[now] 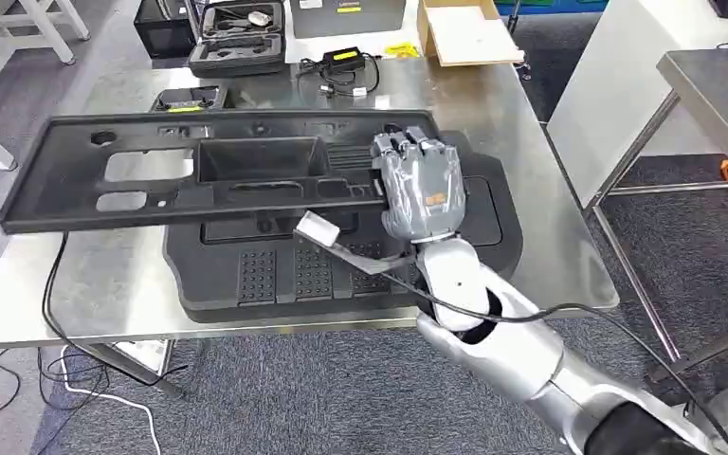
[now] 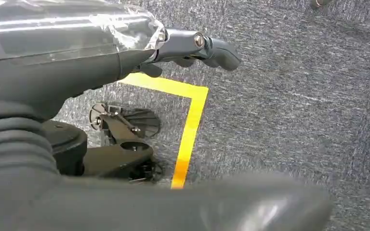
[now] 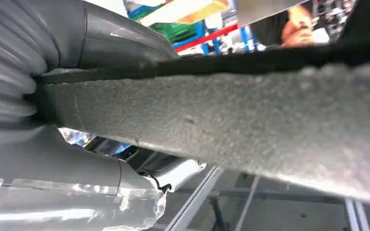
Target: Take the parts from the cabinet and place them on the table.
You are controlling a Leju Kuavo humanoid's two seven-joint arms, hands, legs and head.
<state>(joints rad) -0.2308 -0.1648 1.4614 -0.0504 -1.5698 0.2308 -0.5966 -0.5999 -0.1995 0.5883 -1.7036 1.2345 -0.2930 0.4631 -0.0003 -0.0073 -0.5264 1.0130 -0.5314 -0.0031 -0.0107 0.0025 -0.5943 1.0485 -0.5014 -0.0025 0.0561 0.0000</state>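
1. Long black panel (image 1: pixel 218 171), the part being placed, lies across the centre-left of the head view, its long axis running left to right. Its left end reaches toward the left edge of the frame and its right end sits in the right hand (image 1: pixel 422 185).
2. Beneath it, lower centre, lies a second black moulded part (image 1: pixel 332 270), flat on the desk (image 1: pixel 550 246). The panel appears to ride above that part with its left end out over bare steel; whether it touches either I cannot tell.
3. From the right hand the panel stretches away toward the left of the frame, so nearly all its length lies on one side of the grip. My judgement: the far end will want to sag or swing as it is lowered, and setting it down level is what the coming move depends on.
4. That right hand is clasped on the panel's right end, fingers curled over the upper edge. In the right wrist view the panel's rough edge (image 3: pixel 250 120) runs straight across, clamped against the hand (image 3: pixel 53 96).
5. In the left wrist view the left hand (image 2: pixel 125 62) hangs over grey carpet beside yellow floor tape (image 2: pixel 190 125). Its fingers (image 2: pixel 217 48) are extended with nothing between them, so the right hand alone carries the panel.
6. Upper frame of the head view, well apart from the panel: an open black case (image 1: pixel 239 38), a coiled cable (image 1: pixel 346 68) and a cardboard box (image 1: pixel 469 30).
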